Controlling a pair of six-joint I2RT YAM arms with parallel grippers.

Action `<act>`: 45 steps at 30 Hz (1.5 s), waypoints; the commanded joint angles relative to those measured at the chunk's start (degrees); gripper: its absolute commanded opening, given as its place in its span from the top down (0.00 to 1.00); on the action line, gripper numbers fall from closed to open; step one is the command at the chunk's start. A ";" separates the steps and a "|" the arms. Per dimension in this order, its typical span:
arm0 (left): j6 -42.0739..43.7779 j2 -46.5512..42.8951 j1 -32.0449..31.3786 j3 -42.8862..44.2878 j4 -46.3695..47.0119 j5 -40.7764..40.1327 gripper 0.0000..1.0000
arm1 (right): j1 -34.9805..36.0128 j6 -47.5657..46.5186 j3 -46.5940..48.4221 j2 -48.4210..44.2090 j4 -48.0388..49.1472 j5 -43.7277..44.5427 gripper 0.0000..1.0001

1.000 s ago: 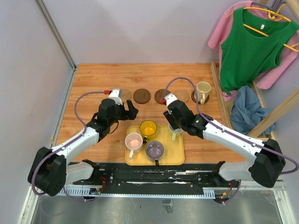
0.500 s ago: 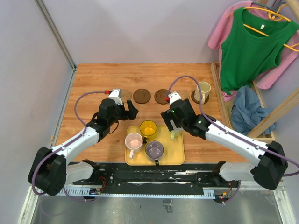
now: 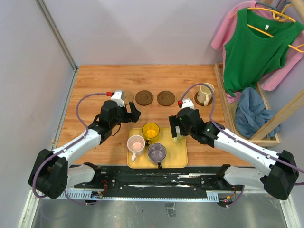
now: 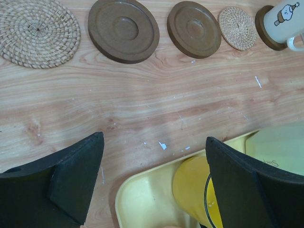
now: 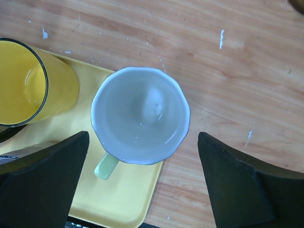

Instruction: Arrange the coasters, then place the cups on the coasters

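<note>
While both arms hang over the wooden table (image 3: 95, 76), the top view shows a yellow tray (image 3: 179, 156) carrying a pink cup (image 3: 136, 144), a yellow cup (image 3: 151, 130) and a grey-purple cup (image 3: 157, 152). The left gripper (image 3: 132, 112) is near the tray's far left corner and the right gripper (image 3: 178, 129) is above its far right corner. From the left wrist, the jaws are wide apart and hold nothing. Beyond them lies a row: a large woven coaster (image 4: 38, 31), a first brown coaster (image 4: 124, 29), a second brown coaster (image 4: 194, 28), a small woven coaster (image 4: 237, 27), and a last brown coaster (image 4: 261, 28) bearing the cream cup (image 4: 285, 19). From the right wrist, the jaws stand open on both sides of the pale green cup (image 5: 140, 114) without touching it. This cup is upright at the tray's corner, beside the yellow cup.
</note>
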 commanded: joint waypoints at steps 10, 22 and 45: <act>0.43 0.56 0.38 0.27 2.04 0.98 0.08 | 0.74 8.86 -1.62 4.61 -2.09 1.07 0.02; 0.19 0.38 0.38 -0.62 2.07 0.76 0.08 | 0.82 12.40 -4.90 1.73 -8.44 1.40 0.13; -0.72 -0.55 0.37 -1.87 2.57 0.56 0.08 | 1.03 7.25 -3.56 3.15 -5.86 -4.17 0.30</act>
